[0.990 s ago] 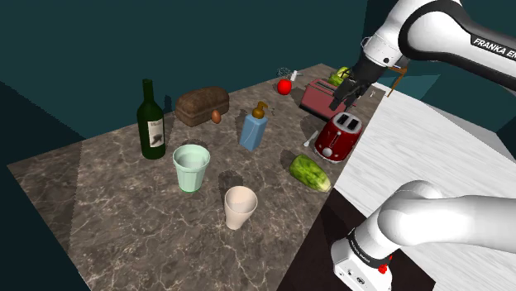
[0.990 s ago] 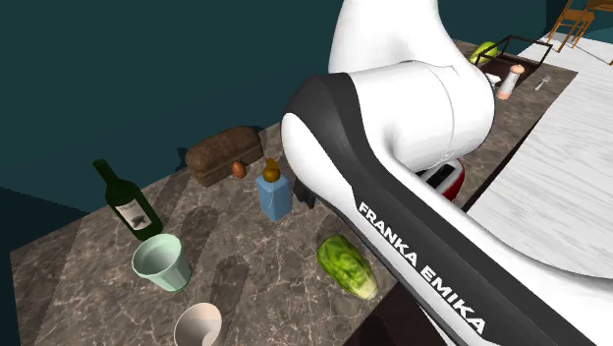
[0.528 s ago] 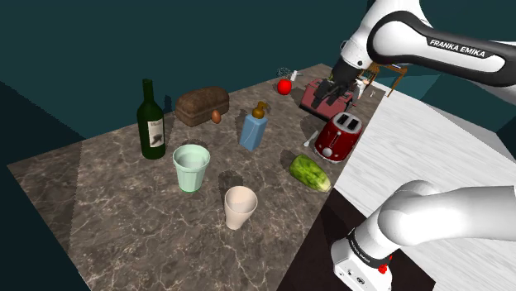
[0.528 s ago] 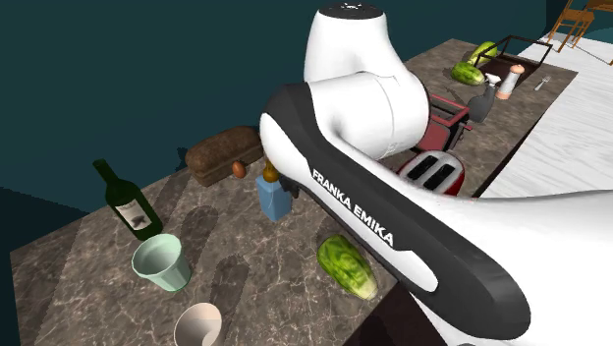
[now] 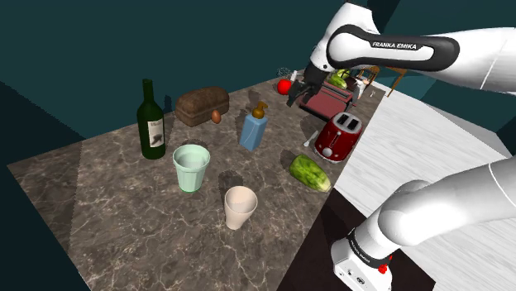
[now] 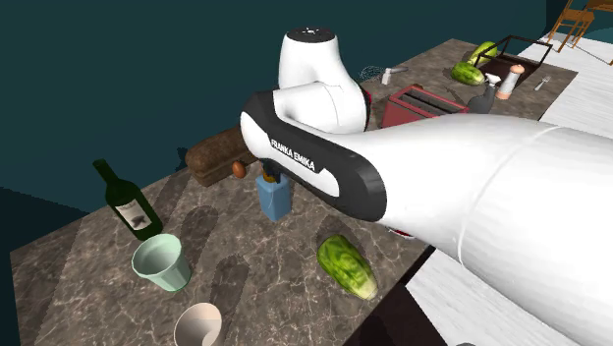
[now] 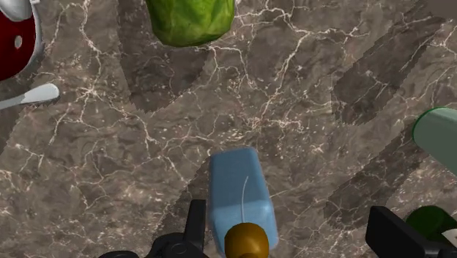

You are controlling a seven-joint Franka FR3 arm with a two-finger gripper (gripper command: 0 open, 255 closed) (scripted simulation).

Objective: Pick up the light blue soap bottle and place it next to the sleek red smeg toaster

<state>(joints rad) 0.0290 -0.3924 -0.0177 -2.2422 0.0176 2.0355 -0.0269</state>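
Both exterior views obliquely down over the counter [image 5: 107, 207]; wrist view close above the shared bottle [image 7: 238, 190].

Toasters are two: one bright red toaster [image 5: 339, 136] and one darker red toaster [image 6: 424, 101]. Cups are also two: one pale green cup [image 5: 191, 169] and one beige cup [image 5: 240, 208]. There are two bottles of different kinds, one dark green wine bottle [image 5: 150, 124] and one light blue soap bottle [image 5: 253, 131] with a brown pump. Green vegetables are three, a nearer green vegetable [image 5: 310, 172] and two farther green vegetables [image 6: 470, 72]. One of each: a brown loaf of bread [image 5: 203, 105], a small brown egg [image 5: 216, 116], a round red fruit [image 5: 284, 86], a white spoon [image 7: 33, 94], a fork [image 6: 543, 83].
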